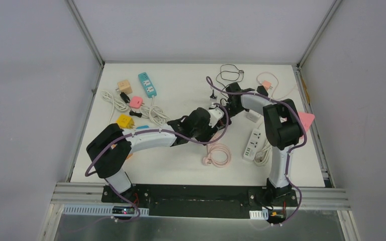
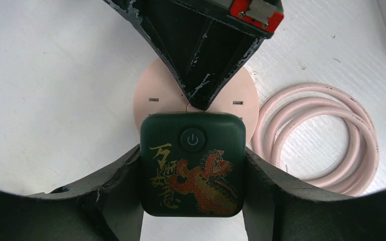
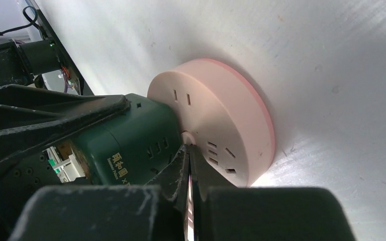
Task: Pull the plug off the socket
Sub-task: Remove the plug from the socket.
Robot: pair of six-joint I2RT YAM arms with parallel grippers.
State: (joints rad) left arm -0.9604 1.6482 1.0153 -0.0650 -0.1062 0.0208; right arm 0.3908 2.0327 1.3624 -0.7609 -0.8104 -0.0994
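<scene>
Plug (image 2: 192,165): a dark green cube with rounded corners, a power button on its upper face and a red and gold dragon with gold characters printed below it. It sits near the middle of the white counter (image 1: 181,165), its underside set against the flat face of the socket (image 2: 153,93), a round pale pink disc lying flat on the counter. In the right wrist view the cube's base meets the disc's face with no gap to be seen; the prongs themselves are hidden. The cube covers only part of the disc, and several of its other outlets show bare.

The left end effector (image 2: 192,155) is clamped on the plug, one dark finger pressed to each side of the cube. The right end effector (image 3: 188,148) has its two fingers closed together with nothing between them, and its tip rests on the socket's face just beside the plug, close to the small round button at the disc's centre.

A pale pink cable (image 2: 367,145) lies coiled in loops on the counter just beside the socket. Farther off are a white power strip (image 1: 253,143) near the right arm, and at the far left a teal power strip (image 1: 147,84), a yellow cube adapter (image 1: 125,121), a pink adapter (image 1: 136,102), a tan cube adapter (image 1: 124,86) and loose white cords (image 1: 113,98). A black cord (image 1: 229,74) curls at the far edge.
</scene>
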